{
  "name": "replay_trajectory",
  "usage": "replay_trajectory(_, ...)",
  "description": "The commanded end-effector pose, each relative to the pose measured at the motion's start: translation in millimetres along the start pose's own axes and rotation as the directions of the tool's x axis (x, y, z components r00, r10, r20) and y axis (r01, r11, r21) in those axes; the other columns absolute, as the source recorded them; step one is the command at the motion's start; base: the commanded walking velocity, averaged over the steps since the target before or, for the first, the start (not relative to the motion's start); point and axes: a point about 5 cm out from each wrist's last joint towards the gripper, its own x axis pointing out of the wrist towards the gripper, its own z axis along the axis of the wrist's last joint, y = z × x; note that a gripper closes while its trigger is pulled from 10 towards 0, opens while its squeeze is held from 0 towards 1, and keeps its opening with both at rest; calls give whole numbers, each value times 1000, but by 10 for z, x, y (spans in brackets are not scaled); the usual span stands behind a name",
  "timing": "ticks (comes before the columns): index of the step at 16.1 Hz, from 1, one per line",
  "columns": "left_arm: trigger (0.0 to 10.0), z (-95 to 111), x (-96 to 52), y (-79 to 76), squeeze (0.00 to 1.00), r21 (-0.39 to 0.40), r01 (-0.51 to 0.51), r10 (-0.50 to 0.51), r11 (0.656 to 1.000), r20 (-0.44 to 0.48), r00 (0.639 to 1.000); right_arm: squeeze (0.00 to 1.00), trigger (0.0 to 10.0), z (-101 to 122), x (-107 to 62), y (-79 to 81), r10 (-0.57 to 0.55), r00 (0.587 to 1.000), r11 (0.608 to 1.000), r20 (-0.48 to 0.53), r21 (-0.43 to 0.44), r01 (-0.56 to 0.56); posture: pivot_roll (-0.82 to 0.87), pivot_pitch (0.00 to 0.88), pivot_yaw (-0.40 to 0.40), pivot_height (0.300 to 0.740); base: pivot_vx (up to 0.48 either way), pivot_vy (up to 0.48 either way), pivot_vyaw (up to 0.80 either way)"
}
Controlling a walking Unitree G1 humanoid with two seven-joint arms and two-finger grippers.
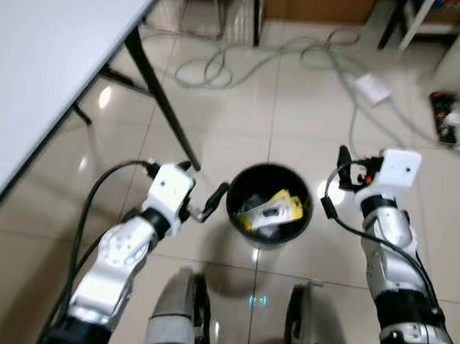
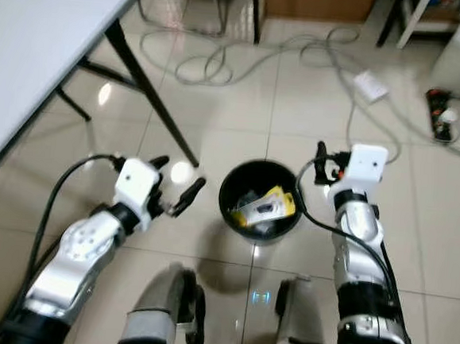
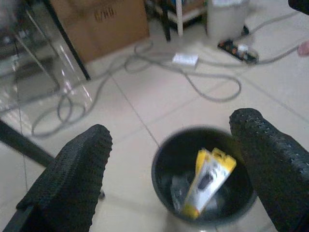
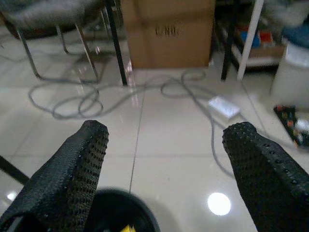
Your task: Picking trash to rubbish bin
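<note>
Trash, a yellow packet (image 1: 272,208) whose label was too blurred to read, lay inside the black bin (image 1: 240,190). Left gripper (image 1: 208,204) and right gripper (image 1: 346,172) flanked the bin, fingers apart, empty.

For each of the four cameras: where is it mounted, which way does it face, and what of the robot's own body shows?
Left eye, right eye: on the head, looking forward and down at the black bin on the tiled floor; both silver arms show, left tool and right tool flanking the bin.
Left wrist: on the left arm, looking along its open black fingers into the bin, at a yellow packet.
Right wrist: on the right arm, looking past the bin's rim towards a cardboard box and cables.
All share the bin.
</note>
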Motion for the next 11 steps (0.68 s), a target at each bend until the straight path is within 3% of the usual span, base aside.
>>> replay_trajectory(1,10000,-108,-21,20,0,7,-18,18,1000,-35,999,0,10000,-23,-54,11,11,1000,1000,-17,0,-11,-31,177,115,740,0,0,0)
replay_trajectory(8,10000,-125,135,-3,0,-3,-39,39,999,-7,999,0,10000,168,-232,149,154,988,983,5,-103,-153,-88,125,107,740,0,0,0)
replay_trajectory(11,10000,-124,185,38,0,-14,-106,106,994,-3,994,0,10000,195,-364,211,157,988,980,3,-125,-156,-109,124,95,740,0,0,0)
